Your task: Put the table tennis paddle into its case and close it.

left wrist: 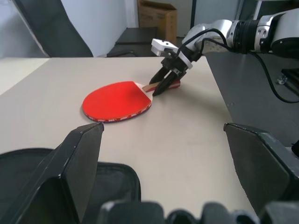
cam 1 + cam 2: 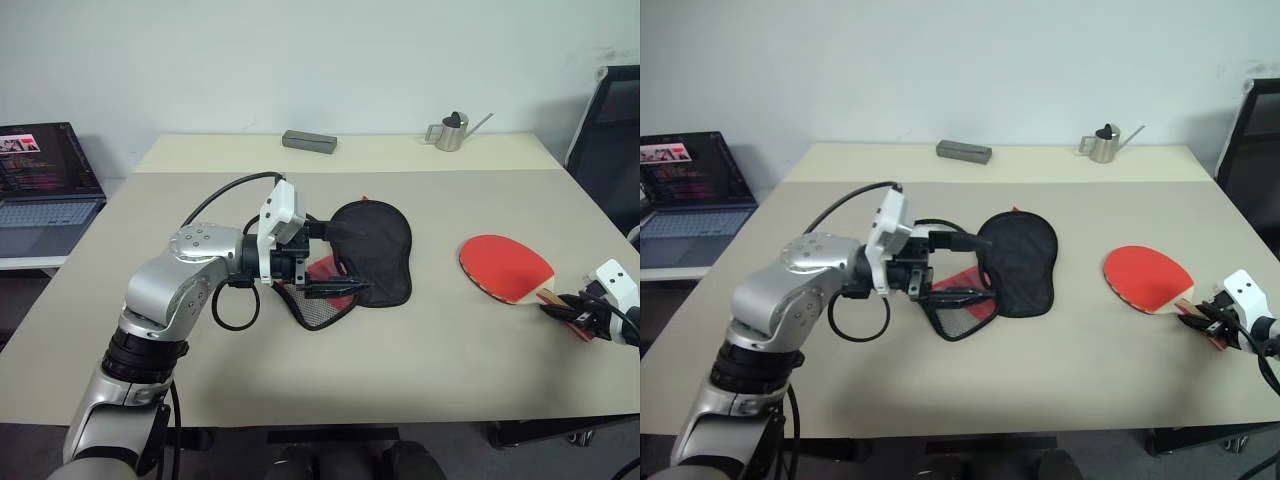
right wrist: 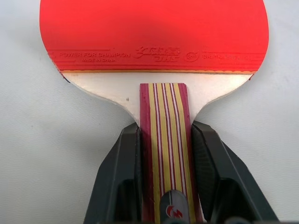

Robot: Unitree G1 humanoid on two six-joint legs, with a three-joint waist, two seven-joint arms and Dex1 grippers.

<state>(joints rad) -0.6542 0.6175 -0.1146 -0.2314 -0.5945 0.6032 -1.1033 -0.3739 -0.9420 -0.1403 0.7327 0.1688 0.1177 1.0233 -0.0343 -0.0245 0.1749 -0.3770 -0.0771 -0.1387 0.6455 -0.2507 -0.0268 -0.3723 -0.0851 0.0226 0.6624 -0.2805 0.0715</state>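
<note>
The table tennis paddle (image 2: 505, 265) lies flat on the right side of the table, red face up, its striped handle pointing to the near right edge. My right gripper (image 3: 166, 133) is shut on that handle, one finger (image 3: 122, 163) pressed against each side. The case (image 2: 378, 245) lies at the table's middle, black fabric up, with its red and mesh mouth (image 2: 318, 303) towards my left arm. My left gripper (image 2: 350, 258) hangs open just over that mouth, pointing at the paddle, with nothing between its fingers (image 1: 84, 158).
A grey rectangular box (image 2: 308, 141) and a small metal watering can (image 2: 452, 132) stand at the table's far edge. A laptop (image 2: 45, 180) sits on a lower surface at the left. A black chair (image 2: 610, 130) stands at the right.
</note>
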